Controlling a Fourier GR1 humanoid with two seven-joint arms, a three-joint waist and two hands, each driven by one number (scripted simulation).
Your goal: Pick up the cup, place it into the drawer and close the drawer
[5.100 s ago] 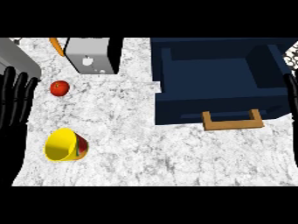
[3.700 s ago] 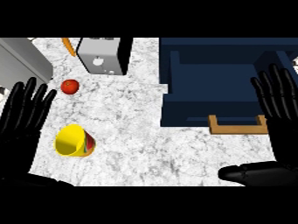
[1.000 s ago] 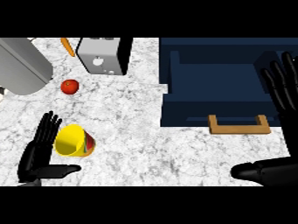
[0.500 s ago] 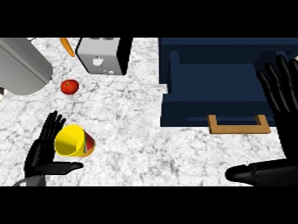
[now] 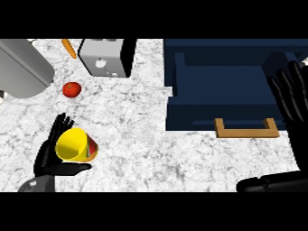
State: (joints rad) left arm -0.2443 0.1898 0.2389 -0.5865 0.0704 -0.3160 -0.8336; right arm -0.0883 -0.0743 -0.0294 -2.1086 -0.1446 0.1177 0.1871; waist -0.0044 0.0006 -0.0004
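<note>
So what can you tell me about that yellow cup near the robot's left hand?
The yellow cup stands upright on the marbled counter, its open mouth facing up toward the camera. It looks like glossy plastic, with a red patch on its right side. The left hand is at it, fingers straight along its left side and thumb beneath it. The cup is not lifted yet.

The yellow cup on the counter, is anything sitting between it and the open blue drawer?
Nothing visible does. Only bare marble counter lies between the yellow cup, beside the left hand, and the open dark blue drawer. The red apple sits off that path.
</note>
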